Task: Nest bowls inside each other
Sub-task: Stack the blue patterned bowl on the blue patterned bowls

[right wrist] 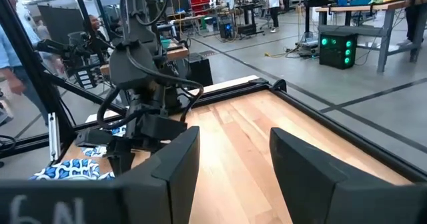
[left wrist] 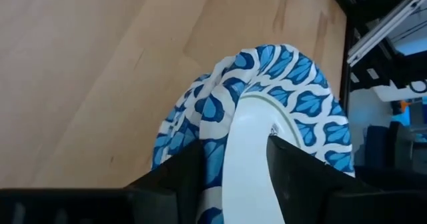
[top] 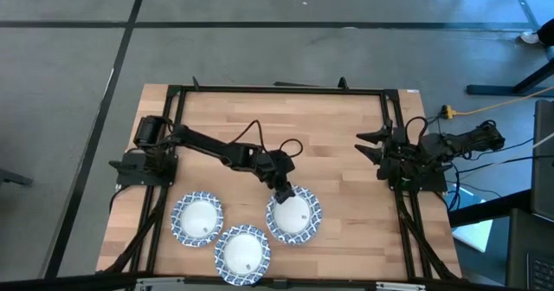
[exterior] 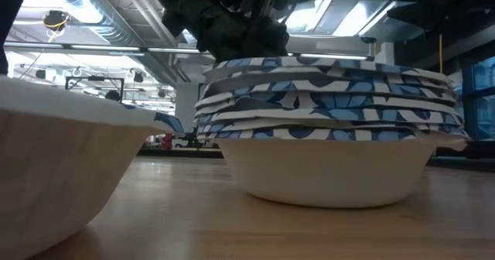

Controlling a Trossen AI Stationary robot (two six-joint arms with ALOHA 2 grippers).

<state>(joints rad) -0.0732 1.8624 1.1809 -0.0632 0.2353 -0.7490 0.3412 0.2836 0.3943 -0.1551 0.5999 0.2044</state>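
Observation:
Several blue-rimmed white bowls sit nested in a stack point(top: 294, 216) point(exterior: 325, 136) near the table's middle, its bottom bowl resting on the wood. Two more bowls stand alone: one to the left point(top: 197, 218) and one by the near edge point(top: 242, 253) point(exterior: 62, 167). My left gripper point(top: 284, 192) point(left wrist: 235, 177) is at the far rim of the stack's top bowl, part open around it. My right gripper point(top: 381, 149) point(right wrist: 233, 164) waits open at the table's right edge, touching nothing. My left gripper is astride the far rim of the stack's top bowl, not gripping it, one finger inside on the white wall point(left wrist: 293, 174) and one outside over the patterned rim point(left wrist: 183, 177). The fingers come from above, slanting down from the far left. The bowl rests in the stack beneath it.
A black frame point(top: 277, 90) runs round the table's edges. Bare wood point(top: 338, 135) lies across the far half and between the stack and the right arm. A room with benches and people shows beyond the table.

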